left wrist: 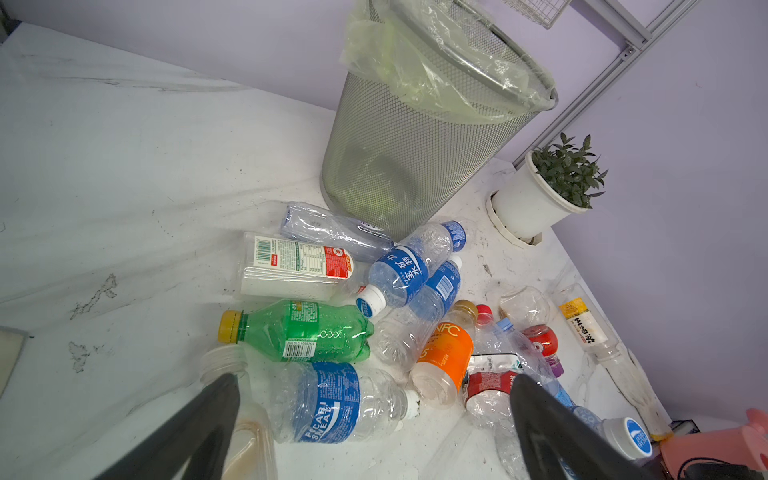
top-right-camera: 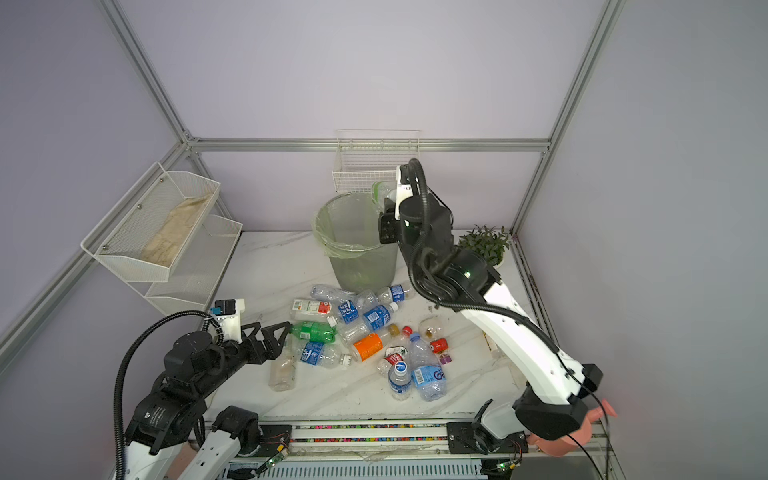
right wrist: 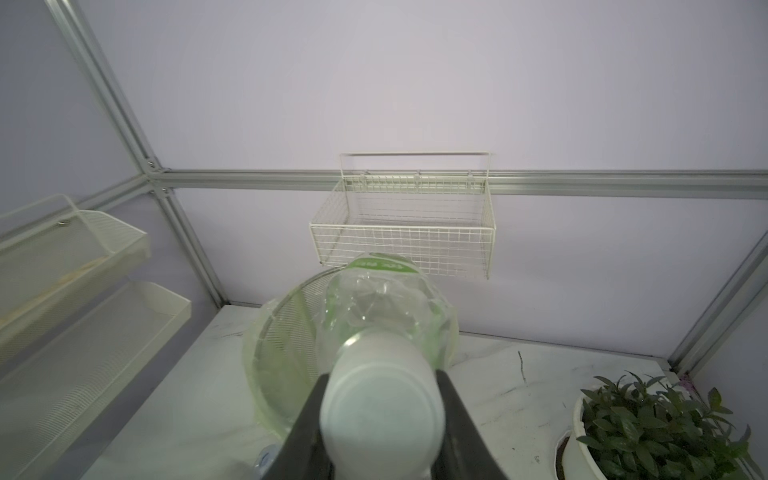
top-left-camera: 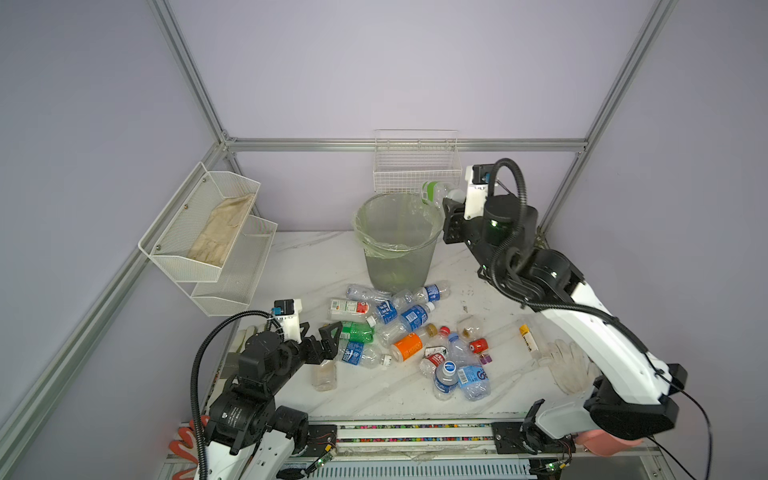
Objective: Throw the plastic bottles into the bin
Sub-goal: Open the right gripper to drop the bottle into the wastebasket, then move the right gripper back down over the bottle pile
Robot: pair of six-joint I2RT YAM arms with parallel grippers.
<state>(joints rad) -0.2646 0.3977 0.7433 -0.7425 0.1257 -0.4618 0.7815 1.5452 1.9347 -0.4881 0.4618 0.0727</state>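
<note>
Your right end effector point(right wrist: 380, 399) squeezes a green-label bottle point(right wrist: 374, 299); your left end effector point(left wrist: 374, 386), wide open, faces the POCARI SWEAT bottle point(left wrist: 332, 403).

Left claw point(top-left-camera: 319, 332) spread, low; right claw point(top-left-camera: 452, 200) clamped, high.

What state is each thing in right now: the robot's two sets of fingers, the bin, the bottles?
left fingers: wide open, holding nothing.
right fingers: shut on the white cap of the held bottle.
held bottle: in the air by the rim of the bin, not yet dropped.
bin: upright, bag-lined.
green bottle: lying on its side, capped.
other bottles: mostly lying down, some crushed.
wire basket: empty.
</note>
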